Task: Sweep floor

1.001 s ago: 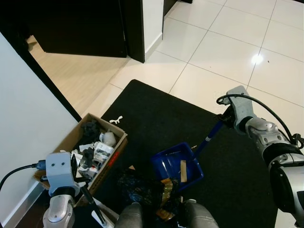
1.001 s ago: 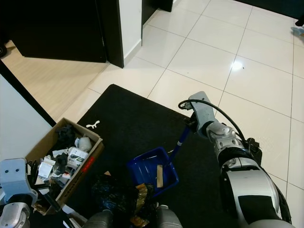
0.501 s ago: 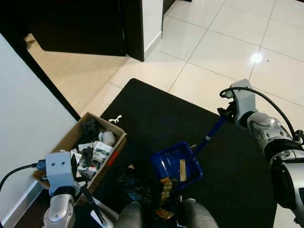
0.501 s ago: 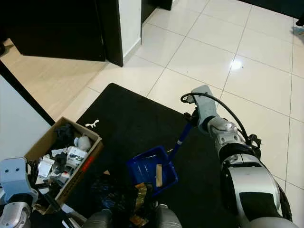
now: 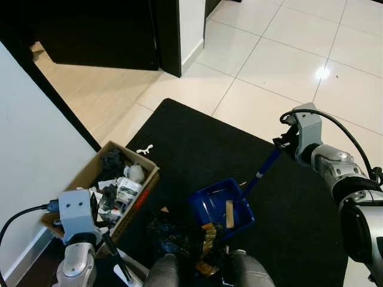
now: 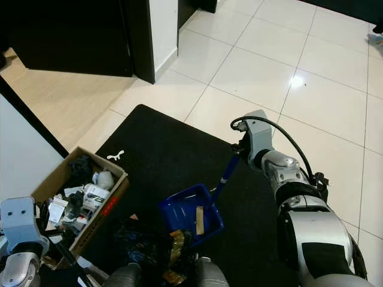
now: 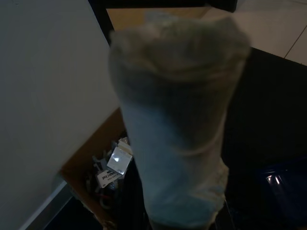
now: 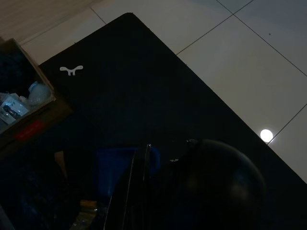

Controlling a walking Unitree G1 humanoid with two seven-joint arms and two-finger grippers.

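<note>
Dustpan [image 5: 222,207] sits on the black mat [image 5: 179,137] just ahead of our feet, at about 12 o'clock from us, with a strip of wood and a few scraps in its blue tray. Its long blue handle [image 5: 264,168] slants up toward 2 o'clock into our right gripper [image 5: 286,142], which is clenched on the upper end. Compared with 1 second ago, that wrist has swung up and then eased back down a little, while the tray has barely shifted; we judge this as steadying the pan before a lift rather than a fresh scoop. More dark litter [image 5: 179,236] lies at the tray's near lip, so the sweeping looks unfinished. Our left gripper [image 5: 108,242] hangs low at 8 o'clock, holding the stick of a brush [image 7: 177,129]. A cardboard box [image 5: 108,191] full of rubbish stands at 10 o'clock, against the white wall [image 5: 36,137].
</note>
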